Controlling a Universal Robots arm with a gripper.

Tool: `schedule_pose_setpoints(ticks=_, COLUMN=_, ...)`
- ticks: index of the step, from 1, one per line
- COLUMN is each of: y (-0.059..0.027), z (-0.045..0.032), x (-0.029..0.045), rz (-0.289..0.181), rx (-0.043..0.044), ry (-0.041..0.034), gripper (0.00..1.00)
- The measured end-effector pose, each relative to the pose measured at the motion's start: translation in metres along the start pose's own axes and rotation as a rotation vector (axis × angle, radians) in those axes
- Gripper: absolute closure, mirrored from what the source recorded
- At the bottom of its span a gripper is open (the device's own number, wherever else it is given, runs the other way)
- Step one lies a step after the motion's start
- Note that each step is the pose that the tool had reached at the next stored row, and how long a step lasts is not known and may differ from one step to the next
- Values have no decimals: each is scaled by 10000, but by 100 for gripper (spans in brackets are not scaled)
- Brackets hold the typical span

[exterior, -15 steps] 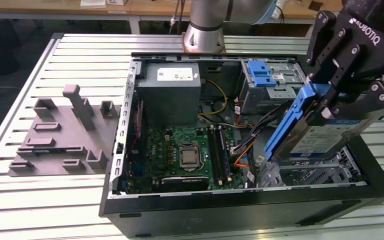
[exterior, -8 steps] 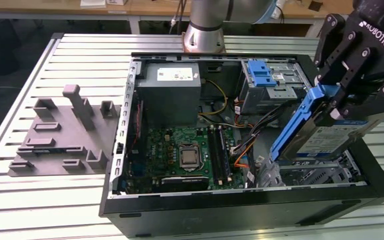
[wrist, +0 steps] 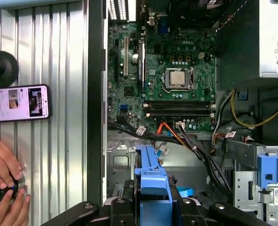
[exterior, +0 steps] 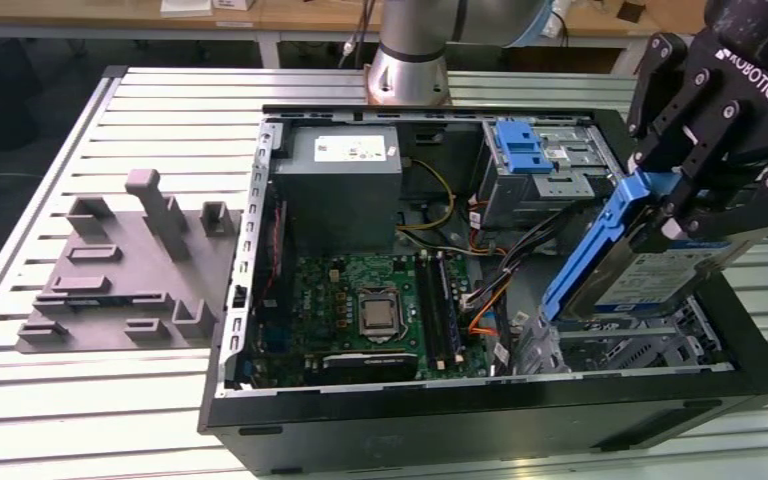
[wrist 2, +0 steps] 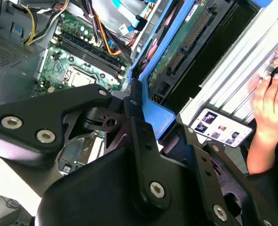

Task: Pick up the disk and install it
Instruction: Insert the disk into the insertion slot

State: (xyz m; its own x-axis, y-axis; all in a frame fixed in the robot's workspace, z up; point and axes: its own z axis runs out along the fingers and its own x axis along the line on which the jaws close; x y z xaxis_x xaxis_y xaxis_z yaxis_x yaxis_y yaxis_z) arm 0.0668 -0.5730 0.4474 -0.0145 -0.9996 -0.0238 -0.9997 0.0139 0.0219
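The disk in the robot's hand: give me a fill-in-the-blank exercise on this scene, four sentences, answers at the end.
1. The robot's hand is shut on the disk, whose plastic frame is ______.
2. The disk hangs tilted over the open computer case, toward the exterior view's ______.
3. Inside the case, the motherboard is ______ in colour.
4. In the first wrist view, a person's fingers are near a lit ______ lying on the table.
Missing words: blue; right; green; phone.

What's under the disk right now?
The disk, held tilted in the gripper, hangs over the silver drive cage. The cage's inside beneath it is hidden.
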Motion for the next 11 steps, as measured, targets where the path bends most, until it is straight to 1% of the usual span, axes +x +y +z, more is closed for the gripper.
schedule_pose_setpoints(ticks=5, y=-52, z=19, x=0, rz=-44, rx=-2, ry=1, gripper=64)
schedule_pose_setpoints(ticks=11, y=-82, z=51, x=-3, rz=-44, rx=-1, ry=1, gripper=64)
